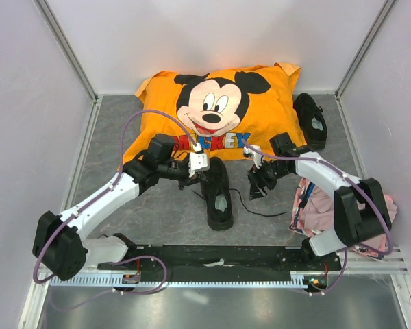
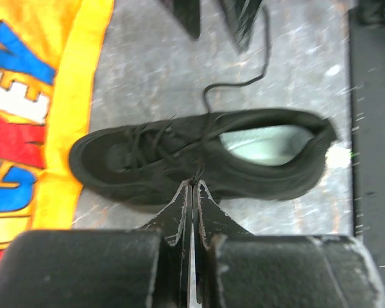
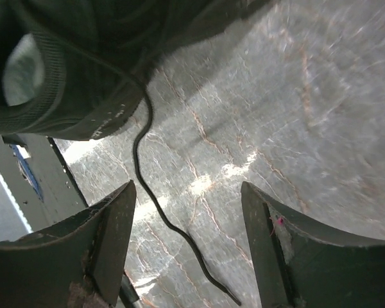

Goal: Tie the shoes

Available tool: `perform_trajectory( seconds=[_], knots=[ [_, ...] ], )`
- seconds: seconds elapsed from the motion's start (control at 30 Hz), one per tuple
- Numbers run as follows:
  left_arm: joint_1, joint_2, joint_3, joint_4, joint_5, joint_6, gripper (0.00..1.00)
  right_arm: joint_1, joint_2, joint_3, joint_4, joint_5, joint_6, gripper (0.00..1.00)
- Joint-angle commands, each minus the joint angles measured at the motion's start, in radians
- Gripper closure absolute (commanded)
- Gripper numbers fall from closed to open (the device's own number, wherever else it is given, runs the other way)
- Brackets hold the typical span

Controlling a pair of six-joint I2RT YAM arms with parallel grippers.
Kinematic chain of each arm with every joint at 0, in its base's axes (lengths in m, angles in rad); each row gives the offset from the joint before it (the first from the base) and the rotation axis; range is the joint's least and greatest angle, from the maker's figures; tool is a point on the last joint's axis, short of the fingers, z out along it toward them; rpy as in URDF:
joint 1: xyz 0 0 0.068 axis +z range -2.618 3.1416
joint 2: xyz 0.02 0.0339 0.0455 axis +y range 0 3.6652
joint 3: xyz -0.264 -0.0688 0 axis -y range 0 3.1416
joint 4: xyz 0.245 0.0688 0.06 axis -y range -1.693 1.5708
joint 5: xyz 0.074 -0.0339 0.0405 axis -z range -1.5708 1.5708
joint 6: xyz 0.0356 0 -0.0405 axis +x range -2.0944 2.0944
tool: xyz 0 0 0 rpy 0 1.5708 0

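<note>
- Pillow (image 1: 222, 113): orange, with a cartoon mouse print, lying at the back middle of the grey table (image 1: 109, 147).
- Near shoe (image 1: 219, 195): black, just in front of the pillow. Its toe is at the pillow's near edge and its heel points away from the pillow, with the pale insole showing.
- Far shoe (image 1: 311, 120): black, just beside the pillow's right corner, well apart from the near shoe.
- Left gripper (image 2: 192, 190): in front of the pillow, at the near shoe's left side. Its fingers are pressed together, pinching a thin strand (image 2: 197, 172) that runs from the tips up into the lacing.
- Right gripper (image 3: 187, 253): in front of the pillow's right half, low over the table on the near shoe's right. Its fingers (image 3: 112, 234) are spread wide.
- Loose lace (image 3: 143, 186): it trails from the near shoe across the table away from the pillow and lies on the table between the spread fingers. Neither finger clearly touches it.
- Pink cloth (image 1: 318, 209): crumpled well in front of the pillow's right corner, partly under the right arm.
</note>
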Motion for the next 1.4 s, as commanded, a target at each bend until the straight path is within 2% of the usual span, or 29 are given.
perform_trajectory(
  seconds=[0.0, 0.17, 0.27, 0.5, 0.7, 0.8, 0.9, 0.93, 0.97, 1.03, 1.23, 1.37],
  knots=[
    [-0.023, 0.015, 0.052, -0.007, 0.085, -0.118, 0.99, 0.002, 0.083, 0.069, -0.051, -0.018, -0.025, 0.27],
    [-0.034, 0.041, 0.057, 0.007, 0.073, -0.119, 0.98, 0.004, 0.157, 0.140, -0.247, -0.052, -0.165, 0.27],
    [-0.034, 0.044, 0.052, 0.030, 0.078, -0.128, 0.98, 0.004, 0.159, 0.142, -0.294, -0.032, -0.218, 0.27],
    [-0.034, 0.066, 0.040, 0.053, 0.084, -0.135, 0.98, 0.042, 0.163, 0.091, -0.311, 0.058, -0.309, 0.25],
    [-0.034, 0.057, 0.024, 0.051, 0.090, -0.119, 0.99, 0.076, 0.185, -0.013, -0.228, 0.130, -0.335, 0.29],
    [-0.034, 0.044, 0.020, 0.041, 0.087, -0.102, 0.98, 0.093, 0.195, -0.047, -0.194, 0.146, -0.344, 0.35],
    [-0.034, 0.037, 0.018, 0.028, 0.090, -0.096, 0.98, 0.096, 0.185, -0.072, -0.160, 0.156, -0.326, 0.60],
    [-0.034, 0.034, 0.015, 0.024, 0.097, -0.092, 0.99, 0.094, 0.177, -0.075, -0.141, 0.163, -0.314, 0.77],
    [-0.034, 0.033, 0.012, 0.022, 0.098, -0.085, 0.98, 0.088, 0.171, -0.072, -0.131, 0.169, -0.297, 0.87],
    [-0.034, 0.026, 0.006, 0.022, 0.102, -0.073, 0.98, 0.056, 0.143, -0.034, -0.114, 0.173, -0.249, 1.00],
    [-0.034, -0.017, -0.005, 0.019, 0.116, -0.040, 0.99, -0.042, 0.093, 0.187, -0.105, 0.076, -0.138, 1.00],
    [-0.035, -0.026, -0.006, 0.016, 0.125, 0.010, 0.99, -0.035, 0.114, 0.316, -0.046, -0.047, -0.010, 1.00]
  ],
)
